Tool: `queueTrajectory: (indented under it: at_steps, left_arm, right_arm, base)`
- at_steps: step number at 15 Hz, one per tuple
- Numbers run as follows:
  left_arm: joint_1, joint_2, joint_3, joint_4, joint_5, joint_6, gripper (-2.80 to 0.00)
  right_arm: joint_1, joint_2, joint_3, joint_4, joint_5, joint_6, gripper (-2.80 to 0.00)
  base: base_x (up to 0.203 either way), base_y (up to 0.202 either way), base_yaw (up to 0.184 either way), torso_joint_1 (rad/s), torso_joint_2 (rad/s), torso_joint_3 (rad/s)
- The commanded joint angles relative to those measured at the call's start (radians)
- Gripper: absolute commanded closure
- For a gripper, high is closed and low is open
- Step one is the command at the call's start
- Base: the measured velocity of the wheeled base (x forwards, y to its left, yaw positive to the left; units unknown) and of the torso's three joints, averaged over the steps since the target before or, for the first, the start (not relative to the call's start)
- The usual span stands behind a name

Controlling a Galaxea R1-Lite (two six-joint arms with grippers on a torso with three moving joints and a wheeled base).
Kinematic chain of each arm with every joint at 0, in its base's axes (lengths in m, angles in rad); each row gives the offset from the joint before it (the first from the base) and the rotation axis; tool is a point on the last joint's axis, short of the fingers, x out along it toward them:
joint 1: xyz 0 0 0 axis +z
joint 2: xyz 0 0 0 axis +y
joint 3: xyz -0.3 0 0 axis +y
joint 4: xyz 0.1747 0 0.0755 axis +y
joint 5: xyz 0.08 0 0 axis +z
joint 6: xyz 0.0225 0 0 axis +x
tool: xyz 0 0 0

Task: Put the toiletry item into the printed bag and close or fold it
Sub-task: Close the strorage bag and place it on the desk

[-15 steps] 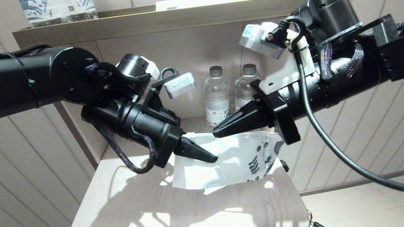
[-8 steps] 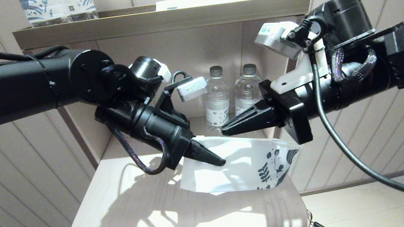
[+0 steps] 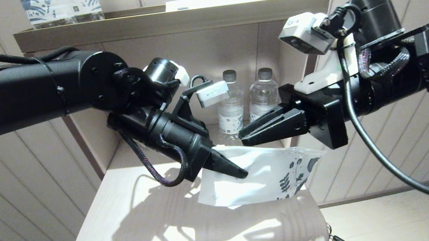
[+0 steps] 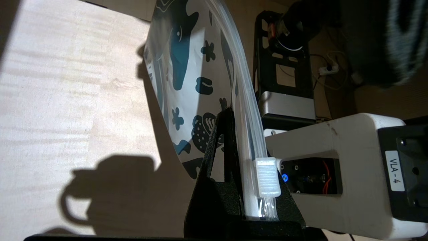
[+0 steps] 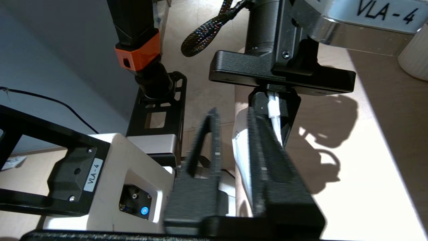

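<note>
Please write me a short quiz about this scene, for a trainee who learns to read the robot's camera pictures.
1. True or false: the left end effector is shut on the top edge of the flat white plastic bag with blue leaf print.
2. What stands on the shelf behind the bag? A: two clear plastic water bottles. B: a red cup. C: a stack of plates.
3. Fill in: the jaws of the right end effector stand ___ above the bag's top edge.

Key: 1 true; 2 A; 3 open.

Head camera looks down; wrist cameras close; all share printed bag (image 3: 262, 176).
</note>
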Motion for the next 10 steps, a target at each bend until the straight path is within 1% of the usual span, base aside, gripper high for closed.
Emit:
queueTrajectory:
  at_steps: [1, 4, 10]
  left_arm:
    - [-0.001, -0.004, 0.001, 0.011, -0.002, -0.002, 0.00]
    - [0.000, -0.018, 0.001, 0.007, -0.002, -0.036, 0.00]
    - [0.016, -0.028, 0.001, -0.003, -0.006, -0.048, 0.00]
  right_arm:
    - [0.000, 0.013, -0.005, 0.002, 0.011, 0.002, -2.80]
    - [0.000, 0.045, -0.017, -0.005, 0.015, 0.008, -2.80]
    - [0.004, 0.105, -0.028, -0.015, 0.034, 0.010, -2.80]
  base:
    - [0.000, 0.000, 0.000, 0.000, 0.00, 0.000]
    - [0.000, 0.000, 0.000, 0.000, 0.00, 0.000]
    - [0.000, 0.000, 0.000, 0.000, 0.00, 0.000]
